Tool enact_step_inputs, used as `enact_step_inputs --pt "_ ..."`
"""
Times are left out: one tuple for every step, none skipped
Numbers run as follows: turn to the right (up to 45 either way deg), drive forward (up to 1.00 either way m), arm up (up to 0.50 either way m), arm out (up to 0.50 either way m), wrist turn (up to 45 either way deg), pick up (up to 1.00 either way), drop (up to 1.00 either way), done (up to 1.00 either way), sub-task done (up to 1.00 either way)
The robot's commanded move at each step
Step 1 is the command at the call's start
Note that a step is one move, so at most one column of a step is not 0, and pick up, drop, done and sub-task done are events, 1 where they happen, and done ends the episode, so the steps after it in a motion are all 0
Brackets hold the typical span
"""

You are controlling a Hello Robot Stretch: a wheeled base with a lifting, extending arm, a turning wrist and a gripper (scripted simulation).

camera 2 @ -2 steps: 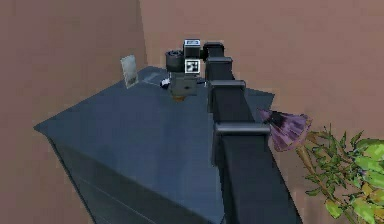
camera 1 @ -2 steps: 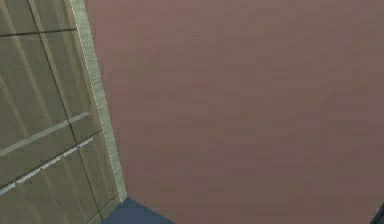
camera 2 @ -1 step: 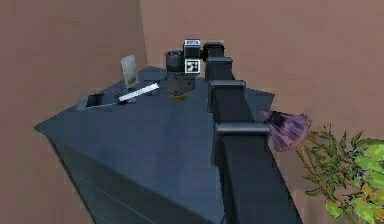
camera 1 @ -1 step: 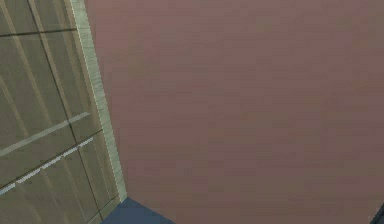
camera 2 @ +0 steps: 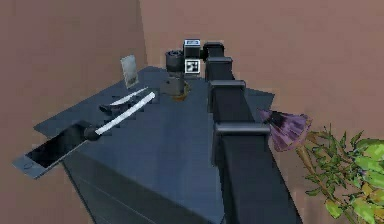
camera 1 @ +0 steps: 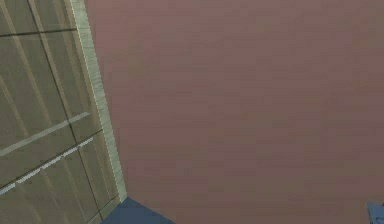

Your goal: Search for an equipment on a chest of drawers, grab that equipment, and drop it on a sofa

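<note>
A dark blue chest of drawers (camera 2: 170,150) takes up the middle of the arm side view. On its top lies a long pale bat-like rod (camera 2: 125,115) with a dark end toward the view's left. The arm's dark bar rises from the bottom edge to two white marker squares (camera 2: 191,56). Left of them, the gripper (camera 2: 177,82) is over the far part of the top. A small brownish thing (camera 2: 181,93) sits on the surface at its far end, so I cannot tell whether it holds anything.
A flat dark smartphone (camera 2: 55,150) lies at the top's near left corner, with a small grey upright stand (camera 2: 130,68) at the back. A purple tuft (camera 2: 290,128) and a leafy plant (camera 2: 345,170) are at the right. The forward view has a pink wall (camera 1: 250,100), an olive panelled door (camera 1: 50,110) and a blue corner (camera 1: 135,213).
</note>
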Motion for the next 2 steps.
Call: enact_step_inputs --pt "0.0 0.0 0.0 0.0 -36.0 0.0 0.0 0.0 0.0" --pt "0.0 0.0 0.0 -0.32 0.0 0.0 0.0 0.0 0.0"
